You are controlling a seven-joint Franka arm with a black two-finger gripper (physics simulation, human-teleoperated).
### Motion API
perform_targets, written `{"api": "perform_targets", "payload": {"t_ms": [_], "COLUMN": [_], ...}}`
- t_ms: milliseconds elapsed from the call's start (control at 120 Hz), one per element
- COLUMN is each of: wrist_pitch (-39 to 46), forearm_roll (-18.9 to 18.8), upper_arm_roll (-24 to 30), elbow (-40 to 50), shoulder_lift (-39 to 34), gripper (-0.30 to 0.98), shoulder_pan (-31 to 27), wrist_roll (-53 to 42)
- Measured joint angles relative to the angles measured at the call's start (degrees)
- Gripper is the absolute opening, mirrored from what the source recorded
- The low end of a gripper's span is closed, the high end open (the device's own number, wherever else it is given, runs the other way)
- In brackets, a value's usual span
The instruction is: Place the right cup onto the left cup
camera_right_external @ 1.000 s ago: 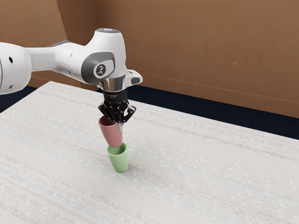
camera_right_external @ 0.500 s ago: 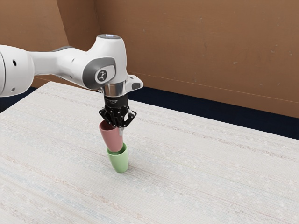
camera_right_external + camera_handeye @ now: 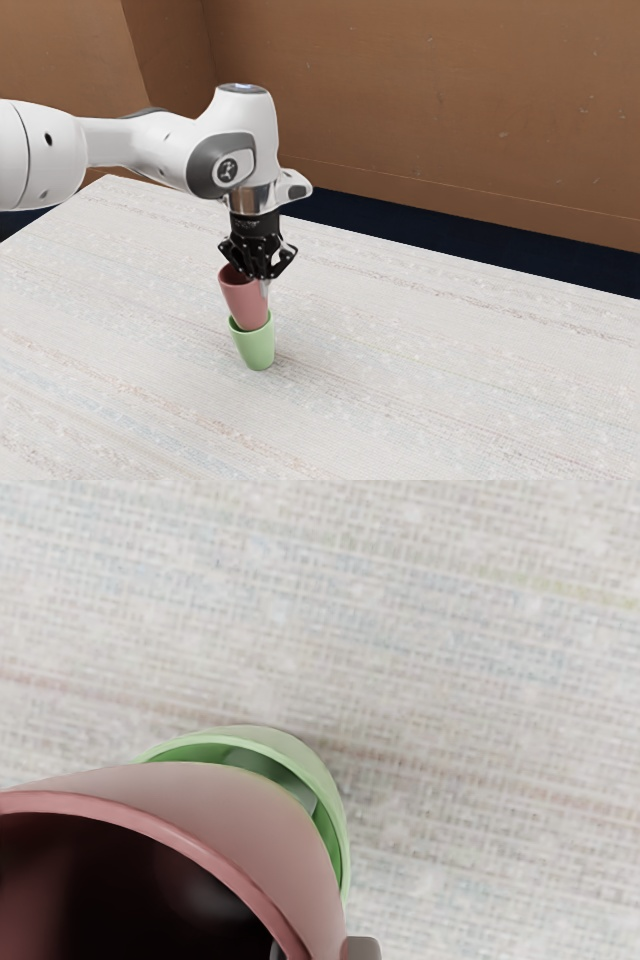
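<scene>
My gripper (image 3: 262, 284) points down at the pink cup's rim and is shut on its wall, one fingertip inside and one outside. The pink cup (image 3: 244, 301) is slightly tilted, its base reaching into the mouth of the green cup (image 3: 256, 349), which stands on the table. In the wrist view the pink cup (image 3: 250, 825) is large and near, covering much of the green cup (image 3: 335, 810). By the pink wall the gripper (image 3: 318, 950) shows its tips. The pink cup's base is hidden inside the green one.
The pale woven-patterned table (image 3: 430, 370) stretches around the cups. Behind its far edge are a dark strip of floor (image 3: 450, 262) and a brown wall (image 3: 430, 110).
My hand has come down and moved slightly toward the exterior view's right, carrying the pink cup. The cup's base has gone lower, into the green cup's mouth. The green cup has stayed put.
</scene>
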State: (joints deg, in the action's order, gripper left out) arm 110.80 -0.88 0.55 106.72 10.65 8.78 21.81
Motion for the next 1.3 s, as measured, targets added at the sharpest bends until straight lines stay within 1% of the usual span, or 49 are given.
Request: {"api": "perform_targets", "payload": {"t_ms": [433, 508, 683, 808, 908, 1025, 1300], "wrist_pitch": [0.30, 0.67, 1.16, 1.30, 0.89, -1.15, -11.55], "forearm_roll": [-0.01, 0.16, 0.40, 0.46, 0.48, 0.51, 0.45], "upper_arm_roll": [0.00, 0.17, 0.32, 0.34, 0.70, 1.15, 1.45], "elbow": [0.19, 0.31, 0.51, 0.52, 0.29, -2.09, -12.93], "shoulder_lift": [1.59, 1.68, 1.39, -0.32, -2.41, -3.79, -5.21], "gripper": [-0.09, 0.00, 0.35, 0.50, 0.57, 0.62, 0.67], "shoulder_pan": [-0.05, -0.01, 0.02, 0.01, 0.15, 0.57, 0.23], "wrist_roll": [0.16, 0.09, -0.07, -0.26, -0.41, -0.73, -4.03]}}
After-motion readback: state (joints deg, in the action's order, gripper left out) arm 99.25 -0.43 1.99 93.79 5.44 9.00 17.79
